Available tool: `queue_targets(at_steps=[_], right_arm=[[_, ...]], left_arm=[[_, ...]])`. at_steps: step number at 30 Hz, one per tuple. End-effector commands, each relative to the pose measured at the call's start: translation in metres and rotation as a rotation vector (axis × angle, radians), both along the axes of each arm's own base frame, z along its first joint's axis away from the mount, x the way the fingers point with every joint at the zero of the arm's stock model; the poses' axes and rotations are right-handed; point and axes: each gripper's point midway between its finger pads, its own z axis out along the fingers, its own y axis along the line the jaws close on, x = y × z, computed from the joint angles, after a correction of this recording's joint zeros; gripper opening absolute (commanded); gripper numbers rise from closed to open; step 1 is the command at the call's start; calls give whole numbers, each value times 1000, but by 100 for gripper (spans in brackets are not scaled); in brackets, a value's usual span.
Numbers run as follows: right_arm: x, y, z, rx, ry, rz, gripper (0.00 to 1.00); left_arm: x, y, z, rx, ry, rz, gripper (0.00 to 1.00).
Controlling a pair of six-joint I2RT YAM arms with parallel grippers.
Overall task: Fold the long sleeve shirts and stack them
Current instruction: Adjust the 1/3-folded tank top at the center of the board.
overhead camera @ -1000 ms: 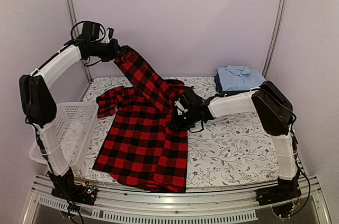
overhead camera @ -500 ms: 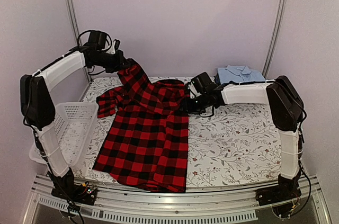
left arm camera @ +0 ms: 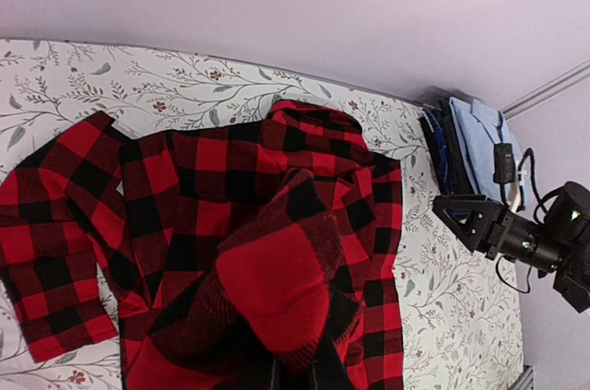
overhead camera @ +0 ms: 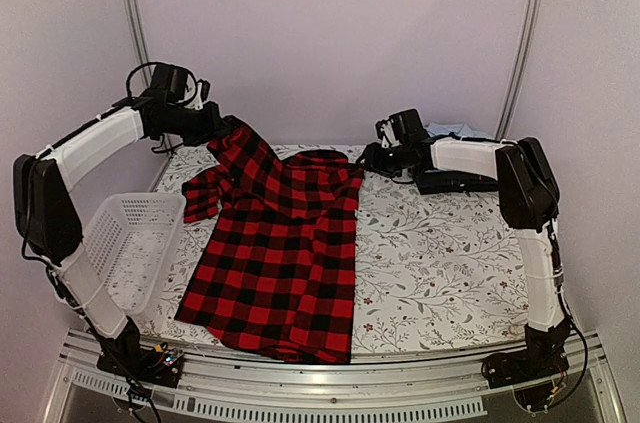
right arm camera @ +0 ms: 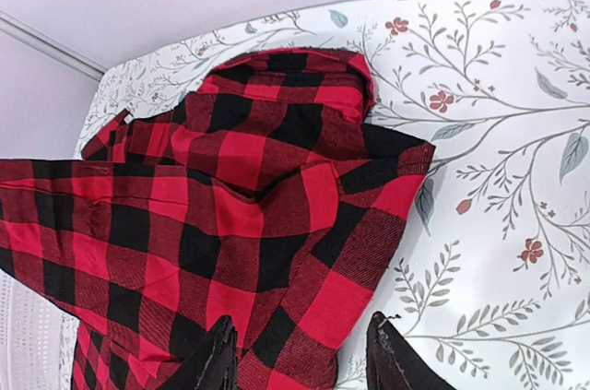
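- Pale lilac walls back a table under a floral cover (overhead camera: 440,263). On it we count one shirt not yet folded and a finished pile at the far right.
- We see the red-and-black check shirt (overhead camera: 280,253) lying open on the left half of the cover, collar far and hem near. As far as we can tell, no fold has been made in its body.
- Our left gripper (overhead camera: 218,126) is clamped on one sleeve, holding it up off the cover at the far left.
- Our right gripper (overhead camera: 366,157) hovers just beyond the shirt's far right shoulder, its fingers parted with nothing between them.
- Done, in our judgement: the light blue shirt (left arm camera: 481,146) lies folded on top of the dark navy shirts (overhead camera: 455,181).
- Left to do: bring in the sleeves, fold the check shirt and carry it to that pile.
- A white mesh basket (overhead camera: 130,233) sits at the left edge, just beside the other sleeve.
- In the overhead view our right forearm crosses the pile, so we would have to move it clear before stacking.
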Motion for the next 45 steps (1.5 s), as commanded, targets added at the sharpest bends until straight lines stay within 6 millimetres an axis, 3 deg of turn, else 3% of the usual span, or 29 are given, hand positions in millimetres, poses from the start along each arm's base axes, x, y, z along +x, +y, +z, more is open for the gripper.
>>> queue_targets(at_steps=[1, 5, 11, 14, 18, 22, 30, 34, 40, 45], right_arm=[[11, 8, -32, 25, 48, 29, 47], [23, 10, -47, 42, 62, 25, 53], [41, 4, -69, 87, 94, -9, 50], [49, 7, -69, 134, 92, -4, 41], [58, 13, -82, 189, 119, 6, 18], [69, 20, -74, 258, 102, 29, 3], [98, -1, -56, 331, 53, -11, 0], [98, -1, -55, 346, 55, 18, 12], [93, -4, -36, 313, 33, 27, 50], [83, -12, -15, 237, 11, 18, 62]], left_arm=[[2, 14, 14, 1, -52, 40, 5], [1, 10, 11, -9, -43, 14, 5], [1, 8, 9, -13, -35, 4, 5], [0, 7, 10, -16, -34, -5, 5], [-2, 6, 9, -10, -32, -19, 5], [-7, 1, 7, -21, -24, -54, 4], [-23, -9, -3, -67, -3, -112, 5], [-25, -15, -5, -79, -11, -140, 5], [-32, -36, -6, -101, -12, -222, 5], [-48, -62, -18, -97, 22, -304, 5]])
